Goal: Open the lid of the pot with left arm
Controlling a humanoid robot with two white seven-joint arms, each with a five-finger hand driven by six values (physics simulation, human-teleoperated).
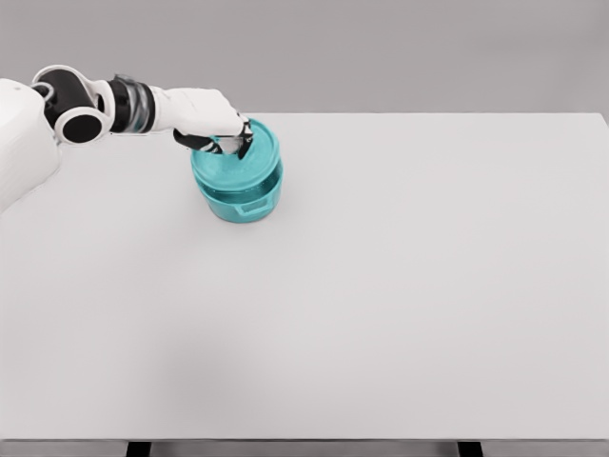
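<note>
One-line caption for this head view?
Left hand grips the tilted lid of the teal pot on a white table.

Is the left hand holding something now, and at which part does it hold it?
The left hand grips the teal lid of the pot from above, fingers closed near the lid's top centre. The lid looks tilted; the exact grip point is hidden.

The pot (238, 198) stood on the counter (400, 286), far left of middle, lid (240, 162) tilted on it, left hand (214, 129) over the lid.
</note>
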